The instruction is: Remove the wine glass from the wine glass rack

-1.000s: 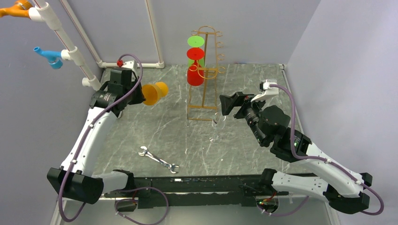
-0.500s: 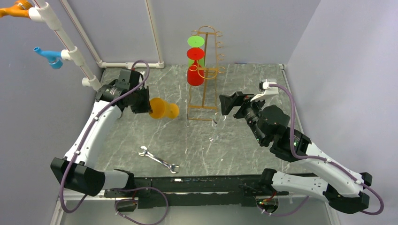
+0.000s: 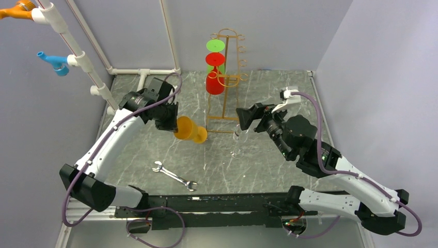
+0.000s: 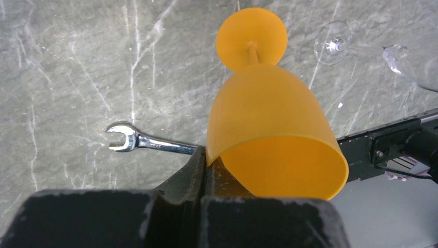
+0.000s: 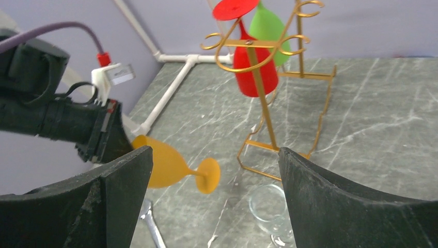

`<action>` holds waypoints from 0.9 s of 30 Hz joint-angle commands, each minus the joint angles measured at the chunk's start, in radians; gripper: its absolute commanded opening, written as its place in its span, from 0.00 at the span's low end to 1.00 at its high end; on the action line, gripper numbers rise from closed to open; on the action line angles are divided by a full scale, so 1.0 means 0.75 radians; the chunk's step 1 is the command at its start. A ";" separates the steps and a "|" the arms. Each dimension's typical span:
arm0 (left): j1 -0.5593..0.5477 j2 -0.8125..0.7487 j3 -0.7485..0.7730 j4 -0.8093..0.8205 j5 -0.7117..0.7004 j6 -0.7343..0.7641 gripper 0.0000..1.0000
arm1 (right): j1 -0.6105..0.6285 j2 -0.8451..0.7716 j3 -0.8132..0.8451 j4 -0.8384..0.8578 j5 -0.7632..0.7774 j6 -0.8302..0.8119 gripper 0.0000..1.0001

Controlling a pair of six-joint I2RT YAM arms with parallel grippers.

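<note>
left gripper [image 4: 205, 164] pinches the orange wine glass [image 4: 268, 124] by its rim, stem slanting steeply down, foot aimed at the wine glass rack [image 3: 225, 82] base, right gripper [image 5: 214, 153] gaping wide

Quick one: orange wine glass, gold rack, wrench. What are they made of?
Orange wine glass: likely plastic, matte and slightly translucent, evenly coloured.
Rack: thin metal wire with a glossy gold finish, probably plated or painted.
Wrench: steel by the look, with a bright chrome-like shine.
</note>
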 commanded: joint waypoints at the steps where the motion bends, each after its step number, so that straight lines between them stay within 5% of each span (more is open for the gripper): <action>1: -0.058 0.002 0.071 -0.021 0.013 -0.040 0.00 | -0.001 0.056 0.094 -0.067 -0.230 0.023 0.94; 8: -0.143 0.039 0.106 -0.054 0.002 -0.052 0.00 | -0.002 0.164 0.158 -0.169 -0.516 0.137 0.94; 27: -0.311 0.324 0.158 -0.116 -0.190 -0.138 0.02 | -0.003 0.114 0.127 -0.254 -0.405 0.117 0.95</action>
